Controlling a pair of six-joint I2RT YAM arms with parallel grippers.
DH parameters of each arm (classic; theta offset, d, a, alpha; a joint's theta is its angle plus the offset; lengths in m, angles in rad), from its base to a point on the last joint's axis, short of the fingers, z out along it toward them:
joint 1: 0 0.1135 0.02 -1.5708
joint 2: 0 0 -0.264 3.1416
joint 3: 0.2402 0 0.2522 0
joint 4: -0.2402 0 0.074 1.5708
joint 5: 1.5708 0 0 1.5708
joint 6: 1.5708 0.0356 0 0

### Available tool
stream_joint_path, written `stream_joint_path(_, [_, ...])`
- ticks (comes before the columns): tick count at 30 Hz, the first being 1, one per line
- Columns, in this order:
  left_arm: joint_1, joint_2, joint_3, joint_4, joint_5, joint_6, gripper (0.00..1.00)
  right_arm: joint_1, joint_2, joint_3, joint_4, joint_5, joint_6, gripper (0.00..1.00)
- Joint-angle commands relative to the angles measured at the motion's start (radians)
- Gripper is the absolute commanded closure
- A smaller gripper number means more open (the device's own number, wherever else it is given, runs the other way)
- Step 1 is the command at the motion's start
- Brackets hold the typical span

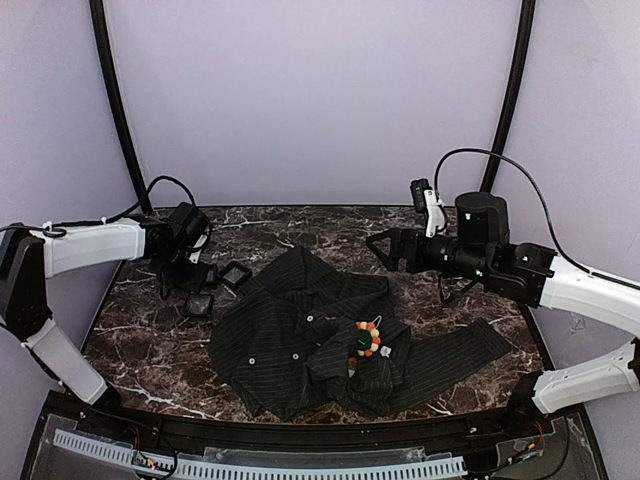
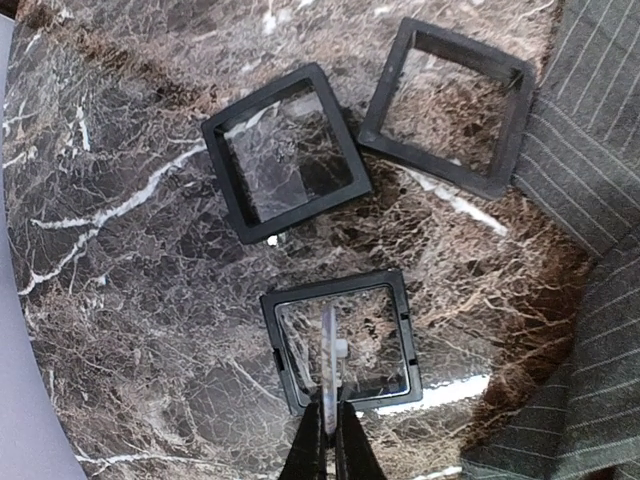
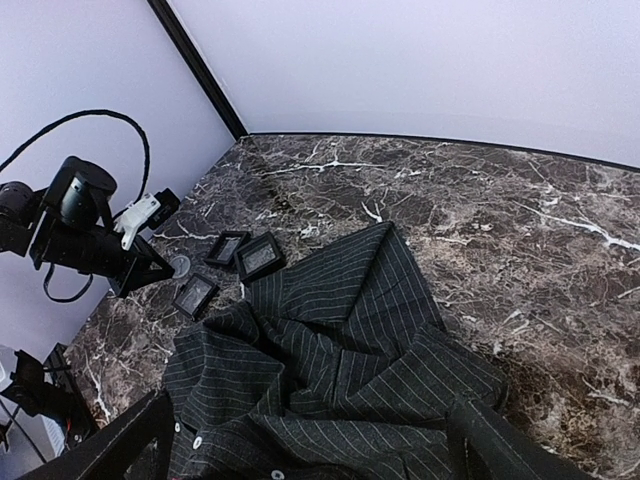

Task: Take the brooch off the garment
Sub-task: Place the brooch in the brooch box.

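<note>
The dark pinstriped garment (image 1: 300, 340) lies crumpled in the middle of the table. The brooch (image 1: 367, 338), a small flower of orange, red and white beads round a green centre, sits on the garment's right front. My right gripper (image 1: 379, 250) hovers behind the garment's far right side, open and empty. In the right wrist view its fingers (image 3: 120, 450) spread wide over the garment (image 3: 340, 350), and the brooch is out of view there. My left gripper (image 2: 330, 425) is shut on a thin clear disc (image 2: 328, 350) held edge-on above a black square box (image 2: 290, 375).
Three small black square boxes lie left of the garment: two (image 2: 285, 150) (image 2: 450, 105) beyond the one under the disc. They show in the top view (image 1: 236, 275) (image 1: 198, 304). The garment's edge (image 2: 600, 150) is right beside them. Black frame posts stand at the back corners.
</note>
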Motion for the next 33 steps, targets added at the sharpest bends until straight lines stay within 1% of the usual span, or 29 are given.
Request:
stream_joint_path(1, [0.013,0.059,0.033,-0.047,-0.049,0.012,0.99,-0.013,-0.001,-0.024,0.004,-0.019,0.012,0.06])
stream_joint_path(14, [0.013,0.087,0.006,-0.077,-0.093,0.006,0.99,-0.028,0.007,-0.035,0.011,-0.025,0.037,0.06])
stream_joint_path(33, [0.013,0.137,0.018,-0.098,-0.085,0.011,0.99,-0.032,-0.005,-0.052,0.005,-0.024,0.057,0.06])
